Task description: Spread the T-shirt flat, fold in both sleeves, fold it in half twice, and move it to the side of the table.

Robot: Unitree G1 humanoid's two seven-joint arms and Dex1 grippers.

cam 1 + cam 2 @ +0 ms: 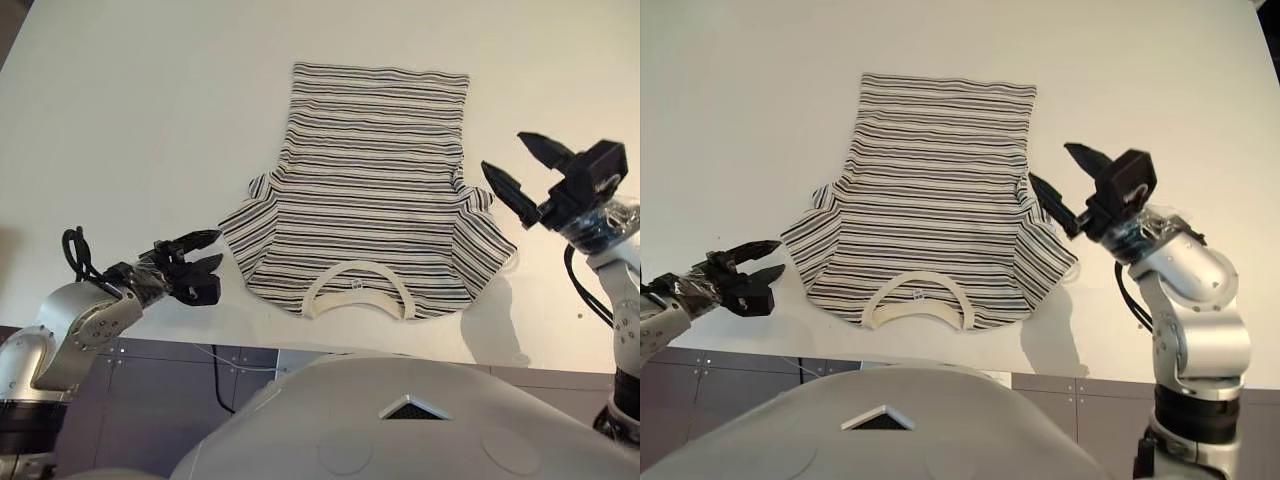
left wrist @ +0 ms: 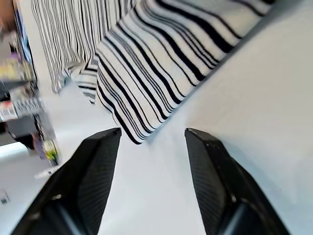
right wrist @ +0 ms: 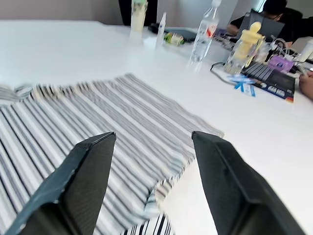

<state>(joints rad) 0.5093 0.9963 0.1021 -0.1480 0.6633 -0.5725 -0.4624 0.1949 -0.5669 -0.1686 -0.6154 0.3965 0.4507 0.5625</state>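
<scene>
Lying flat on the white table (image 1: 120,120), collar nearest the robot: striped T-shirt (image 1: 370,180). Left gripper (image 1: 215,248), jaws parted, empty, just beside its left corner. Right gripper (image 1: 502,148), jaws spread, empty, near its right sleeve.

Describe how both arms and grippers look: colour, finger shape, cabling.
The left arm and right arm are smooth silver-grey shells with rounded joints. The left gripper and right gripper are black, each with two tapered, pointed fingers showing a woven, carbon-like texture. A black cable loops out near each wrist.
</scene>
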